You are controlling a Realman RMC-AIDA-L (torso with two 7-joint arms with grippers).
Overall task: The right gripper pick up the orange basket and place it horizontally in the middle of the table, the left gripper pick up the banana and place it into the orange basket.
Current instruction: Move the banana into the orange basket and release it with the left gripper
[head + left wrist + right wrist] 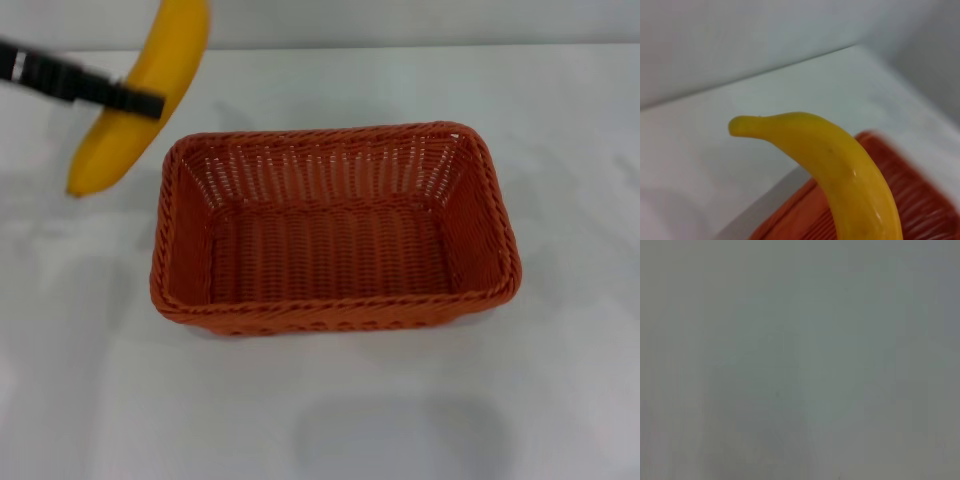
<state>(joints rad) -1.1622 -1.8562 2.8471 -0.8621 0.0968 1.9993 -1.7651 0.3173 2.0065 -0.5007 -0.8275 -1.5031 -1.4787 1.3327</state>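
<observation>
The basket (335,230) sits long side across, near the middle of the table (560,400), so the first half of the job looks done. It lies flat and open, ready to receive. Up at ten o'clock from it, the left gripper (135,100) has the banana (140,95) pinched across its middle, black fingers closed on the skin. The fruit hangs clear of the table, lower tip pointing down just outside the basket's far-left corner. Gripping mid-length keeps it balanced for the carry. The wrist view shows the basket rim (875,137) already below the banana (840,170), so a short move toward four o'clock should bring it over the hollow. The right gripper is out of sight; its camera shows only blank surface, probably a wall.
</observation>
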